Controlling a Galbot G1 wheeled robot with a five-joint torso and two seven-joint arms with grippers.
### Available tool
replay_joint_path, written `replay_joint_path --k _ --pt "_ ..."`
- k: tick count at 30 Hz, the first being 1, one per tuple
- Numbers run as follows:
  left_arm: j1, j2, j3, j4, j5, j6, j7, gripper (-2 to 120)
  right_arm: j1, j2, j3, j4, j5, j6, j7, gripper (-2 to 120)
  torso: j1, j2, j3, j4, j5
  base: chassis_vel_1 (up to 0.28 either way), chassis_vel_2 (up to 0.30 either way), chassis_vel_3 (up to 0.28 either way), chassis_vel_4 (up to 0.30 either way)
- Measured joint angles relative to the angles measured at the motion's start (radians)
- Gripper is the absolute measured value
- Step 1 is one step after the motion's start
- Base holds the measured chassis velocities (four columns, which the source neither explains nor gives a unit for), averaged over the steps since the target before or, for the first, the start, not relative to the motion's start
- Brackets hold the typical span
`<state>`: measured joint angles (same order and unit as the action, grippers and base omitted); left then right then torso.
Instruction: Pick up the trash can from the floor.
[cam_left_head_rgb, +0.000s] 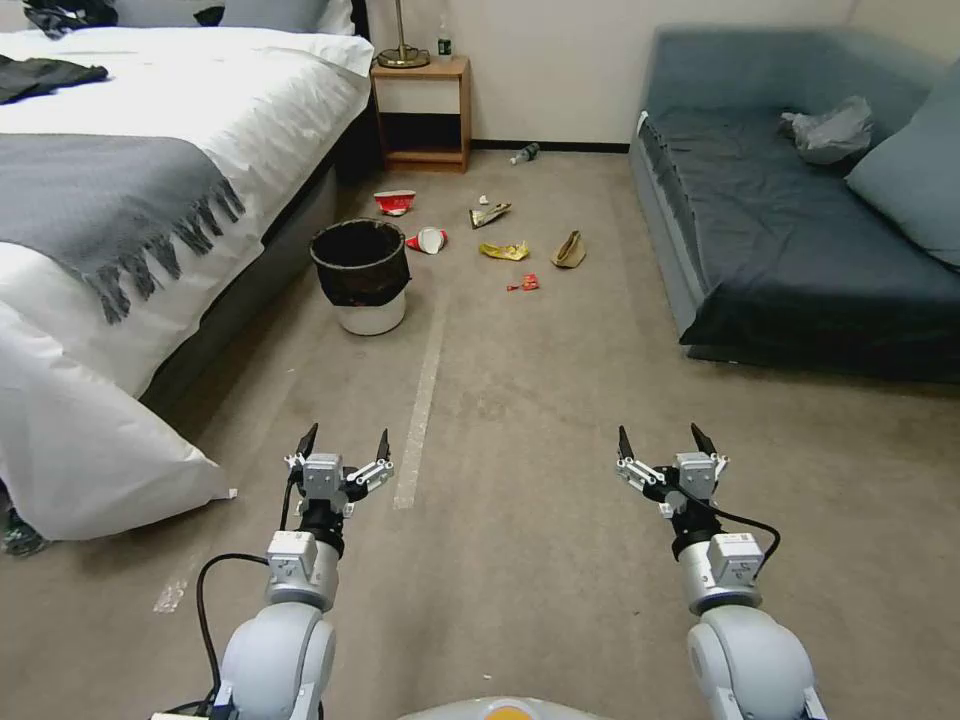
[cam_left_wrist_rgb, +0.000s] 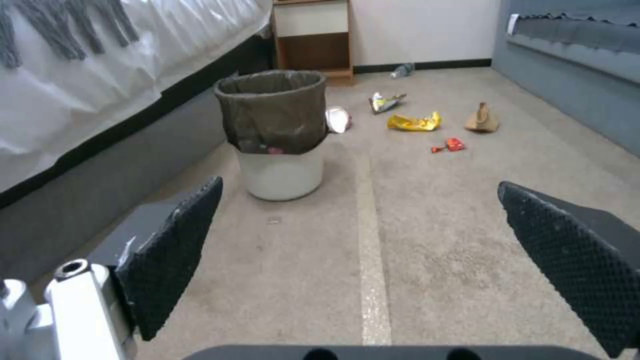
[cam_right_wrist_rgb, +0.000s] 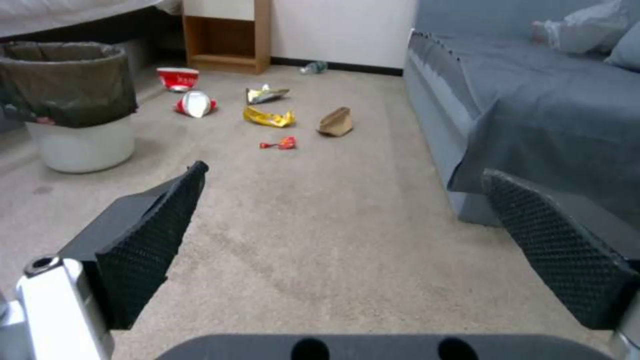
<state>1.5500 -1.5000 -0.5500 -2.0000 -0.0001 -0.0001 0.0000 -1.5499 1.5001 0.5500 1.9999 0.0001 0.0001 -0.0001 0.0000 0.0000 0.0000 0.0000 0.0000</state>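
From the head view, the floor (cam_left_head_rgb: 560, 420) is beige-grey carpet with a pale tape line (cam_left_head_rgb: 422, 400) running forward toward the trash can (cam_left_head_rgb: 362, 277), which stands upright just beside the bed (cam_left_head_rgb: 120, 230). Past the can lie crushed red-and-white cups (cam_left_head_rgb: 396, 203), a yellow wrapper (cam_left_head_rgb: 504, 251) and a brown paper bag (cam_left_head_rgb: 569, 251). A wooden nightstand (cam_left_head_rgb: 424, 112) sits against the far wall and a blue-grey sofa (cam_left_head_rgb: 800, 220) fills the right side. The left gripper (cam_left_head_rgb: 345, 444) and right gripper (cam_left_head_rgb: 667, 442) hover low over the carpet, both spread wide and empty, well apart from the can.

In the left wrist view the can (cam_left_wrist_rgb: 279, 132) stands ahead between the spread fingers (cam_left_wrist_rgb: 175, 255), its black liner folded over the white base.

The right wrist view shows the can (cam_right_wrist_rgb: 72, 102) off to the side, its fingers (cam_right_wrist_rgb: 150, 245) likewise wide. Print on one cup (cam_right_wrist_rgb: 178, 78) is too small to read.
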Motion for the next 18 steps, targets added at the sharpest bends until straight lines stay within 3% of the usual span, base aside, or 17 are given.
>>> replay_joint_path --k 18 --pt "0.0 0.0 0.0 0.0 0.0 0.0 0.0 100 0.0 0.0 0.0 0.0 0.0 0.0 0.0 100 0.0 0.0 0.0 0.0 0.0 0.0 0.0 0.0 0.0"
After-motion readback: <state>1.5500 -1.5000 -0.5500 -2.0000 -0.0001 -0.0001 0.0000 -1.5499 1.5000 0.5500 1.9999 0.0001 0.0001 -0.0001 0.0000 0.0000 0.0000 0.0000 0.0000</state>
